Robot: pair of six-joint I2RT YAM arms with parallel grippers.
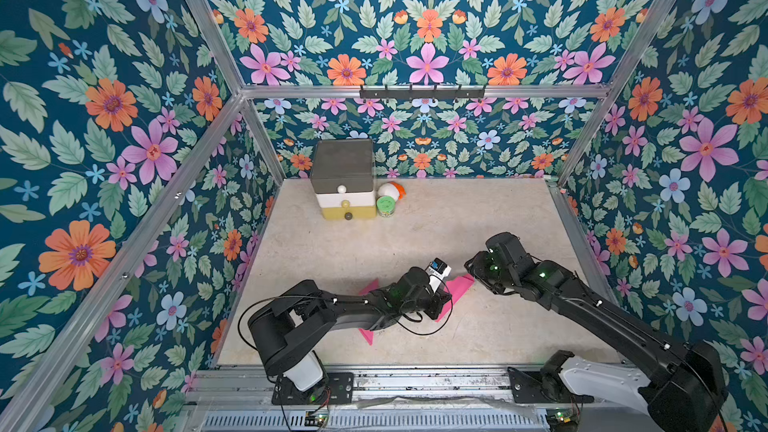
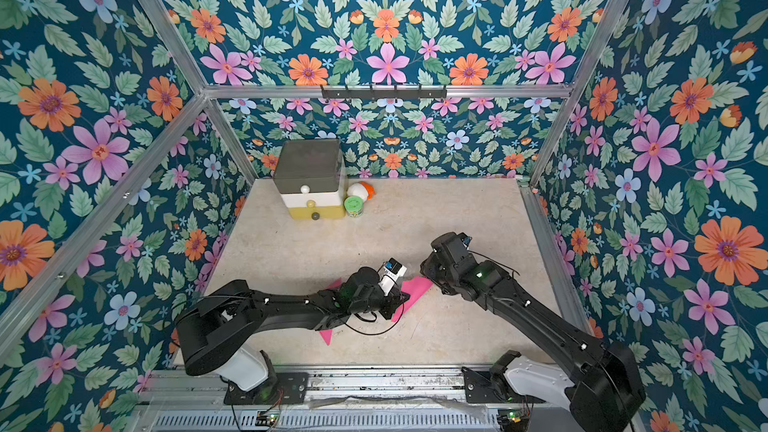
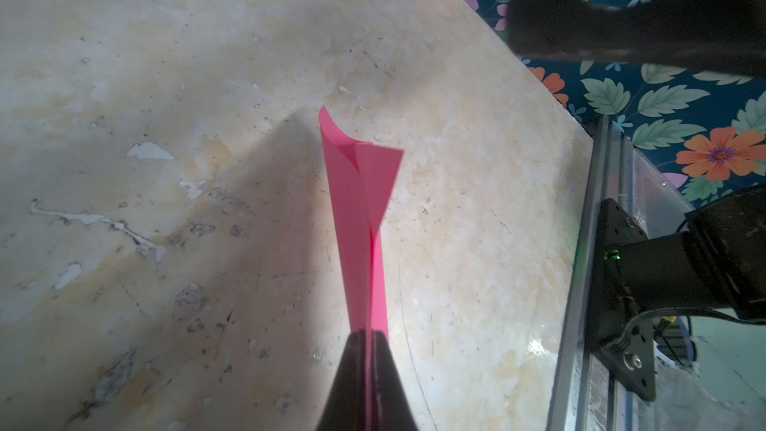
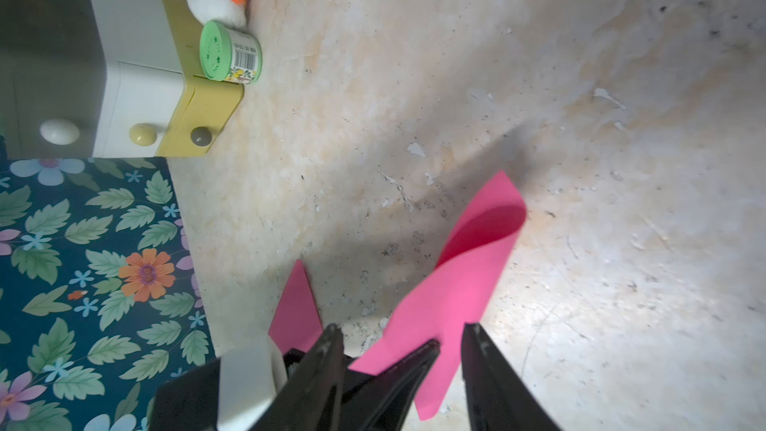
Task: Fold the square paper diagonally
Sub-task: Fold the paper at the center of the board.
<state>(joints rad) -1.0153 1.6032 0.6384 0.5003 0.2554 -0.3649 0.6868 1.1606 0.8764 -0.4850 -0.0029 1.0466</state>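
Front and centre on the worktop (image 1: pixel 457 222), my left tool (image 3: pixel 367 335) is clamped tight on the pink square paper (image 1: pixel 459 288). It holds the sheet partly raised and doubled over, not yet pressed flat. My right tool (image 4: pixel 403 326) hovers just beside it with its jaws apart, gripping nothing, and the paper and a finger of the left tool sit in the gap between them. I see the main risk in the left wrist view: the two layers fan apart and their far corners do not meet, so flattening now would probably set a crooked crease instead of a true diagonal. The loose end curls into a soft loop in the right wrist view, and a push there could roll or crumple it. The tools are also crowded, so closing the right one carelessly could nip the left finger or tug the sheet out of its pinch. My left forearm lies across much of the paper in both top views, hiding how the lower layer sits. One corner points toward the front rail (image 1: pixel 415 380), where room looks tight. Bare worktop lies open behind and to the right. The drawer box (image 1: pixel 343 178), the green-lidded tub (image 1: pixel 385 205) and the orange-and-white toy (image 1: pixel 392 189) stand close together at the back.
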